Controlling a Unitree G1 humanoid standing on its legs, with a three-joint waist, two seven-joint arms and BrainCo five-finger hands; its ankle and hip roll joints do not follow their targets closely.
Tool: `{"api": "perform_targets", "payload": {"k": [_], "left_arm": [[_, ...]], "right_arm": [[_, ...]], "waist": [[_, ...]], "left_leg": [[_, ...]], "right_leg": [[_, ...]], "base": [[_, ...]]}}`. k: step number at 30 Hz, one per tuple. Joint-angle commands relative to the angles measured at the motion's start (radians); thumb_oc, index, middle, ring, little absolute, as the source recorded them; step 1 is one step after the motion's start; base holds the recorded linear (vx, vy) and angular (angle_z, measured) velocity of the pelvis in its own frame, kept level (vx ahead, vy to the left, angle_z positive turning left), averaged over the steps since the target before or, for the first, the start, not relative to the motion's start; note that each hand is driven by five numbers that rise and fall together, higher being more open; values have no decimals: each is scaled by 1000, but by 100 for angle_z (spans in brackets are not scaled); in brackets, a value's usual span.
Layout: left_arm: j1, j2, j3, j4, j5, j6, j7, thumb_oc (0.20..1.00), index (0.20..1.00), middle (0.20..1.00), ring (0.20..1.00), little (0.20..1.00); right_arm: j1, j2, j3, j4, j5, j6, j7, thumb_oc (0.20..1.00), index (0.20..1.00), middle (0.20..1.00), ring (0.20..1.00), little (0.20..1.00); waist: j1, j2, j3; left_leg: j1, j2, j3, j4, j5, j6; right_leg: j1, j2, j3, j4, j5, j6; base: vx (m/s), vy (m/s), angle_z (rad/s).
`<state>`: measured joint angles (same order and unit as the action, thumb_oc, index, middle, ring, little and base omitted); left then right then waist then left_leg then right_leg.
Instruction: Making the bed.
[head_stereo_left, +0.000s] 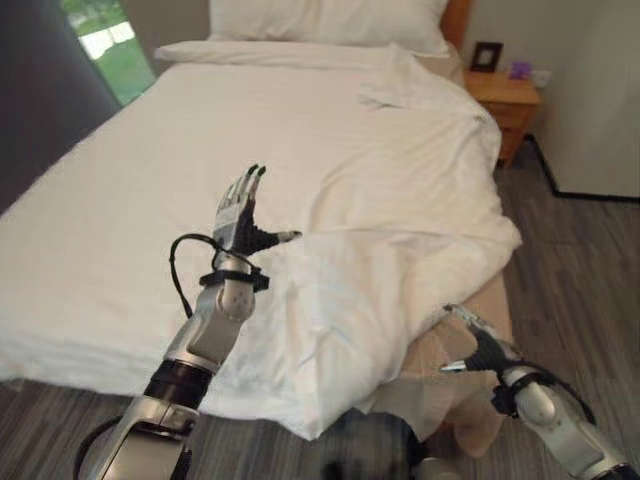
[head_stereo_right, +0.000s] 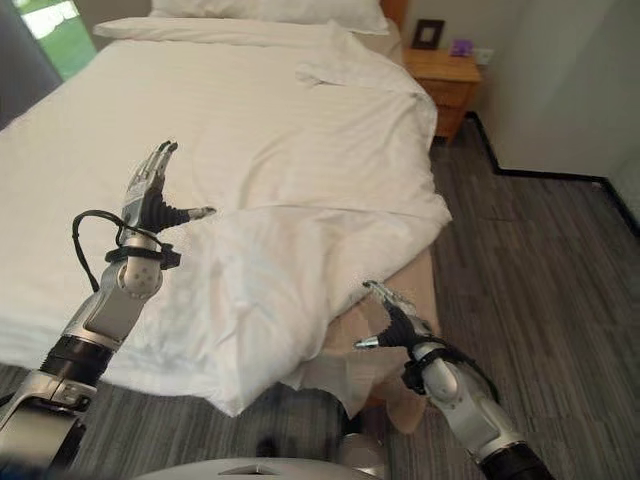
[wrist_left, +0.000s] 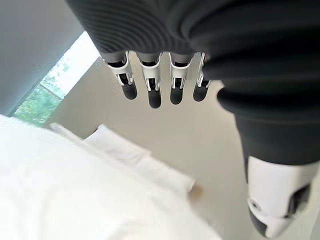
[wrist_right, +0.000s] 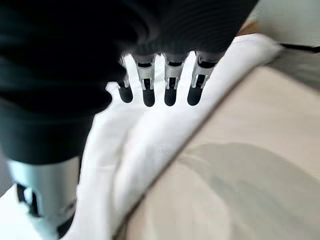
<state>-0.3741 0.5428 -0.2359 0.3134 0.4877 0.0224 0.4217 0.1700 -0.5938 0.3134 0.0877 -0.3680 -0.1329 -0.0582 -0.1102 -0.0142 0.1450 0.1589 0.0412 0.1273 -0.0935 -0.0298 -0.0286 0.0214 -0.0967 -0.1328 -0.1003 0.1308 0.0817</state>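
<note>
The white duvet (head_stereo_left: 330, 190) lies across the bed (head_stereo_left: 470, 330), its near corner folded back and bunched, leaving the beige mattress side bare. The left hand (head_stereo_left: 238, 212) hovers above the fold, fingers straight, holding nothing. The right hand (head_stereo_right: 395, 322) reaches, fingers spread, toward the hanging edge, probably to pull it straight.

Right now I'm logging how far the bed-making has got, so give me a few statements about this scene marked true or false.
1. The left hand is open above the white duvet. True.
2. The right hand grips the duvet. False: it is open by the bed's corner, holding nothing.
3. The duvet lies flat and smooth. False: its near corner is folded back and bunched, baring the beige mattress side.
4. A pillow lies at the head of the bed. True.
5. A wooden nightstand stands beside the bed. True.
</note>
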Motion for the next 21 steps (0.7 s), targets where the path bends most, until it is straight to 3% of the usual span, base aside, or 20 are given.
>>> {"api": "perform_targets", "payload": {"k": [1, 7, 10, 11, 16, 21], "left_arm": [[-49, -17, -9, 119, 37, 30, -4, 1000, 1000, 1000, 1000, 1000], [-114, -85, -62, 442, 55, 111, -7, 1000, 1000, 1000, 1000, 1000], [-144, -125, -96, 575, 42, 116, -2, 1000, 1000, 1000, 1000, 1000], [-159, -141, -106, 635, 32, 114, 4, 206, 206, 206, 206, 206], [-196, -274, -162, 907, -24, 104, -26, 200, 200, 200, 200, 200], [-223, -362, -141, 810, -232, 35, 33, 200, 200, 200, 200, 200]], "right_arm": [[-3, -18, 3, -88, 52, -49, 15, 1000, 1000, 1000, 1000, 1000], [7, -50, 27, -137, 88, -72, 35, 1000, 1000, 1000, 1000, 1000], [-1, -53, 46, -137, 96, -76, 33, 1000, 1000, 1000, 1000, 1000], [-5, -54, 51, -137, 102, -79, 33, 1000, 1000, 1000, 1000, 1000], [-17, -63, 100, -139, 136, -90, 36, 1000, 1000, 1000, 1000, 1000], [17, -53, 107, -116, 136, -80, 21, 1000, 1000, 1000, 1000, 1000]], "waist": [[4, 15, -20], [-29, 17, -18], [-41, 18, -16], [-44, 19, -14], [-92, 17, -11], [-113, 18, -6]], "left_leg": [[-64, 38, -24, 6, 34, -62], [-75, 49, 3, 6, 32, -74], [-83, 53, 11, 6, 35, -76], [-87, 54, 15, 6, 36, -77], [-84, 67, 52, 6, 38, -85], [-57, 76, 81, 6, 35, -86]], "right_leg": [[60, -48, -24, 28, -61, 95], [48, -40, -6, 13, -65, 94], [37, -38, 1, 13, -66, 94], [31, -37, 6, 13, -66, 94], [17, -31, 36, 13, -74, 95], [31, -30, 63, 13, -80, 96]], "base": [[58, -28, -3], [40, -21, -13], [-12, -3, -14], [-43, -7, -10], [-20, -4, -10], [-41, -26, -19]]}}
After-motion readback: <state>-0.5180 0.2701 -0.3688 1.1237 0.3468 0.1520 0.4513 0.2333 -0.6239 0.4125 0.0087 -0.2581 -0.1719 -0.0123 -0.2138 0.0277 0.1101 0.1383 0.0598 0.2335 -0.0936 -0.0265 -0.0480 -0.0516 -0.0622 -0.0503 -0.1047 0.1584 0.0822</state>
